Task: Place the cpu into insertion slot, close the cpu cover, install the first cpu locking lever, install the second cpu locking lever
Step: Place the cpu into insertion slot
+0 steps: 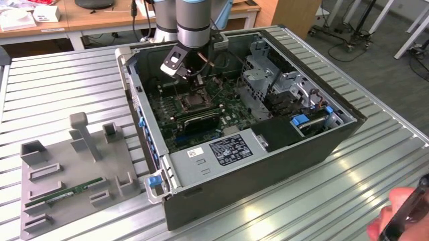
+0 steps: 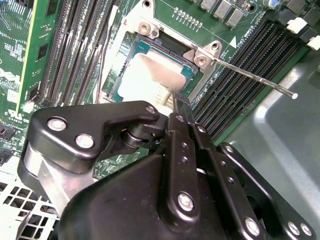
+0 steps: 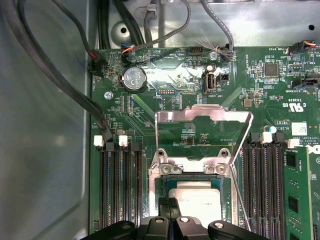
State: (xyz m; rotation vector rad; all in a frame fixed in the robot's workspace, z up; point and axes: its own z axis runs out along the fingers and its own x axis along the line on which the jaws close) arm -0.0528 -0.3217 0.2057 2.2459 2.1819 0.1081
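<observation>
The gripper (image 3: 169, 202) is hanging low over the open socket. Its two thin fingers are pressing together, with nothing visible between them. The cpu (image 3: 197, 197) is lying flat in the socket directly under the fingertips. I cannot tell whether the tips are touching its metal top. The cpu cover (image 3: 170, 116) is standing open on its hinge beyond the socket, away from the gripper, and one cpu locking lever (image 2: 255, 79) is sticking out free to the side. By my judgement the cpu is light and stiff, but its smooth top is slippery and its contacts are fragile, so holding it by two opposite edges is safest. The cover looks like thin springy sheet, best pushed at its free edge. In both wrist views the gripper's body is hiding the near part of the cpu, so I cannot say if it is sitting fully in place.
</observation>
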